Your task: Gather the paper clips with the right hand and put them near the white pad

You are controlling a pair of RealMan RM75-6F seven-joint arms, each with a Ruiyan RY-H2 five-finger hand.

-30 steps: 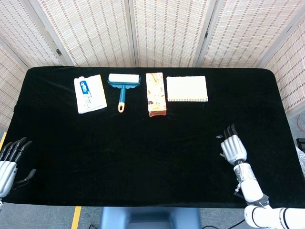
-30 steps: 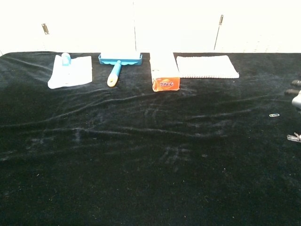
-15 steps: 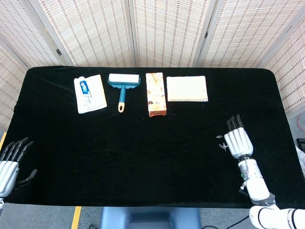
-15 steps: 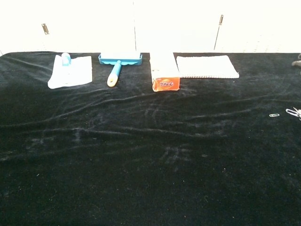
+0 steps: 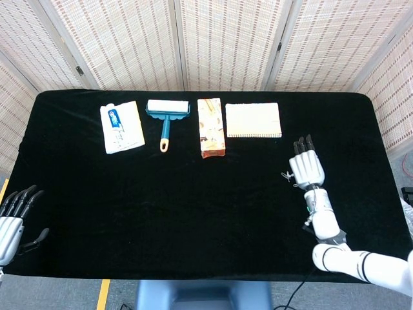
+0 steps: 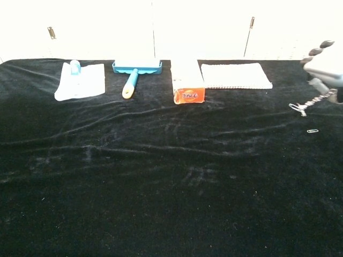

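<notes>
The pad (image 5: 253, 120) lies at the back of the table (image 5: 193, 213), and just left of the pad come the box (image 5: 211, 127), then the brush (image 5: 167, 116), then the toothpaste pack (image 5: 121, 126). The right hand (image 5: 306, 170) is in front of the pad and a bit to its right, with some paper clips (image 6: 298, 108) at the hand's left side. One more paper clip (image 6: 312, 130) lies on the table further in front of the pad, and the left hand (image 5: 11, 219) is far off to the pad's left, at the front edge.

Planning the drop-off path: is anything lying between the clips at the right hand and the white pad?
Nothing visible. The right hand holds paper clips just in front of the white pad, with only bare black cloth between. One loose clip lies nearer the robot, off that path.
</notes>
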